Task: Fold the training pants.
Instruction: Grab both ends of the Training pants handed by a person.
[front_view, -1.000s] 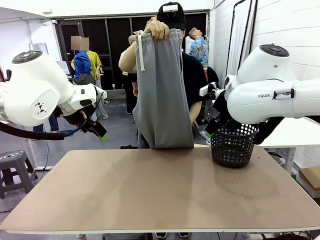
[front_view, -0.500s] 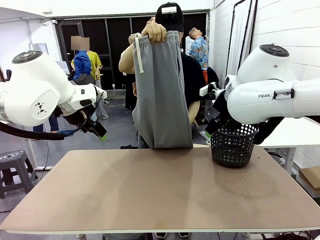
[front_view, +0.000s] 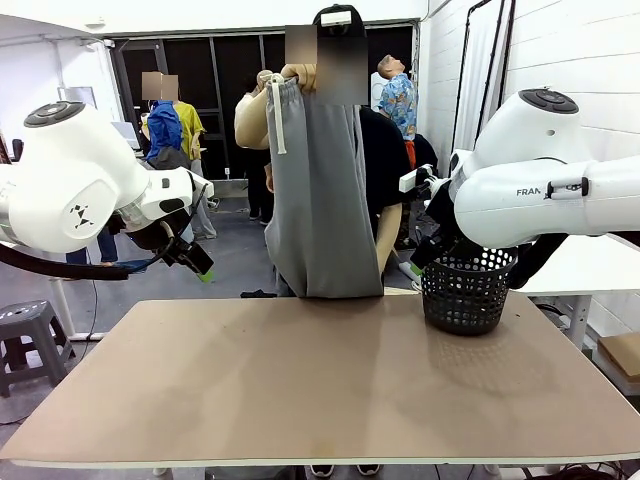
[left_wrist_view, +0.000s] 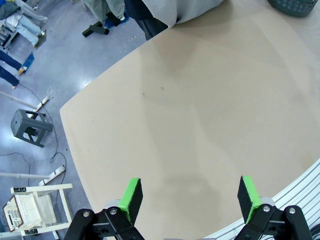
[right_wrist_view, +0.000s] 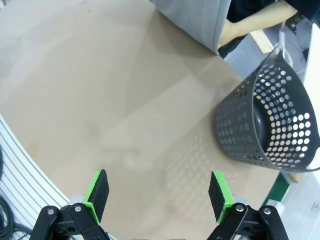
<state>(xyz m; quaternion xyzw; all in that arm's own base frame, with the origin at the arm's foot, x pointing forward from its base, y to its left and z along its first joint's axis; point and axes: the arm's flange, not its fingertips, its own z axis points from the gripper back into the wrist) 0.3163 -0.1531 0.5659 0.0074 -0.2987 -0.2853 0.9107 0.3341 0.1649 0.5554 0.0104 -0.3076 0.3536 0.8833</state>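
Observation:
A person at the far side of the table holds up the light grey training pants (front_view: 320, 190) by the waistband, and a white drawstring (front_view: 278, 115) dangles at the left. The pants' lower edge hangs at the table's far edge. They also appear at the top of the left wrist view (left_wrist_view: 182, 10) and the right wrist view (right_wrist_view: 195, 17). My left gripper (front_view: 195, 262) (left_wrist_view: 190, 197) hovers open, left of the pants and above the table's left side. In front of the basket, my right gripper (front_view: 420, 262) (right_wrist_view: 159, 195) is open too, with nothing between its fingers.
A black perforated basket (front_view: 466, 290) (right_wrist_view: 270, 125) stands on the tan table (front_view: 320, 380) at the far right. A grey stool (front_view: 25, 330) stands on the floor to the left. Other people stand farther back in the room.
The person's hand has shifted slightly left on the waistband and the pants have swayed a little. Both arms have stayed still.

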